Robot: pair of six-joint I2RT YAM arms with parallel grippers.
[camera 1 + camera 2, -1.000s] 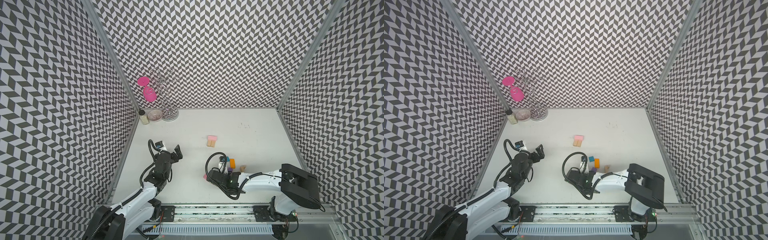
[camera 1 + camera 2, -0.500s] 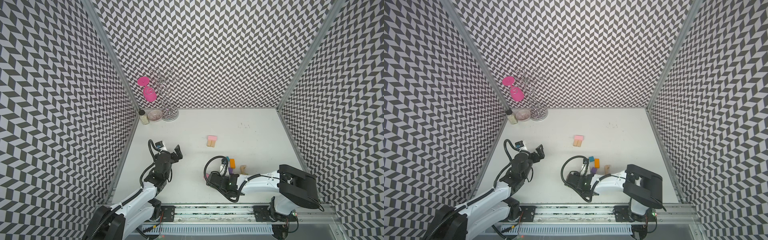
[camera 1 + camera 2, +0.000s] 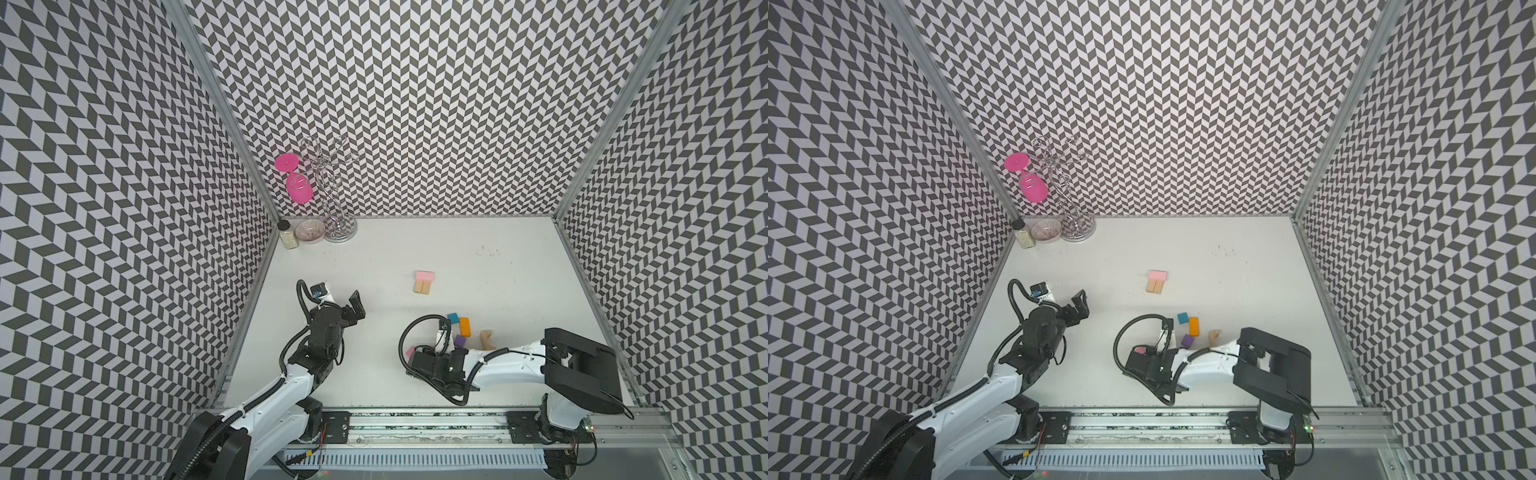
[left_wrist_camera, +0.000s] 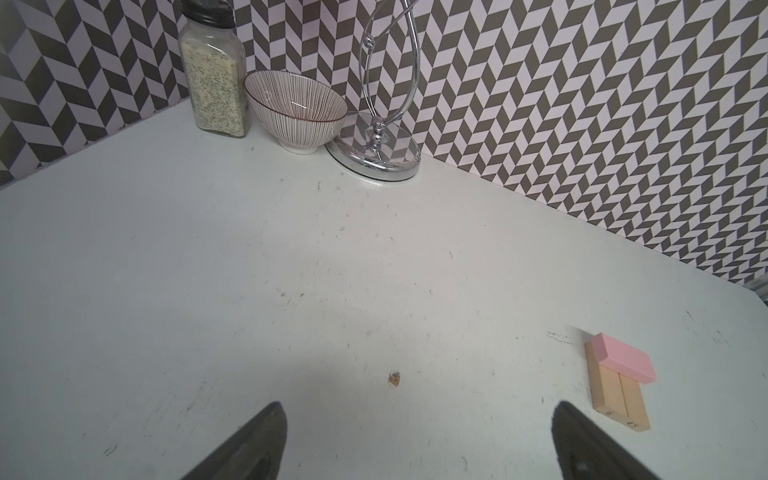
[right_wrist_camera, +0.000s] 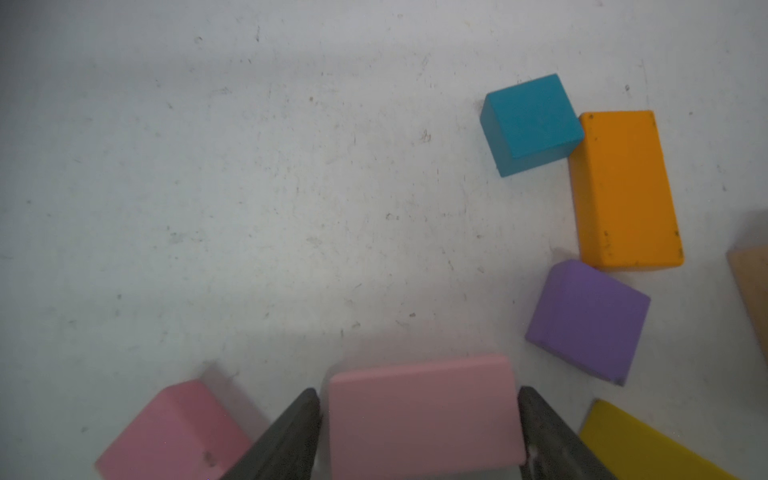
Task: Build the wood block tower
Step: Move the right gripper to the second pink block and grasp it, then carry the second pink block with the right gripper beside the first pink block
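Right gripper (image 5: 417, 395): we see its jaws flanking a pink slab (image 5: 424, 419), close against both sides; whether they pinch it we cannot tell.
Loose blocks: a second pink block (image 5: 174, 432), yellow piece (image 5: 636, 449), purple cube (image 5: 586, 320), orange slab (image 5: 625, 189) and teal cube (image 5: 532, 124) lie near, by the counter's (image 3: 457, 249) front edge.
Left gripper (image 4: 415, 409): jaws spread, empty.
Tower: a pink cap (image 3: 425, 276) lies across two tan bars (image 3: 422, 287), mid-counter.

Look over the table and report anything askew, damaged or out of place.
Nothing is spilled. The teal cube sits skewed against a corner of the orange slab, whose edges show dark chips. The purple cube lies turned at an angle to both.
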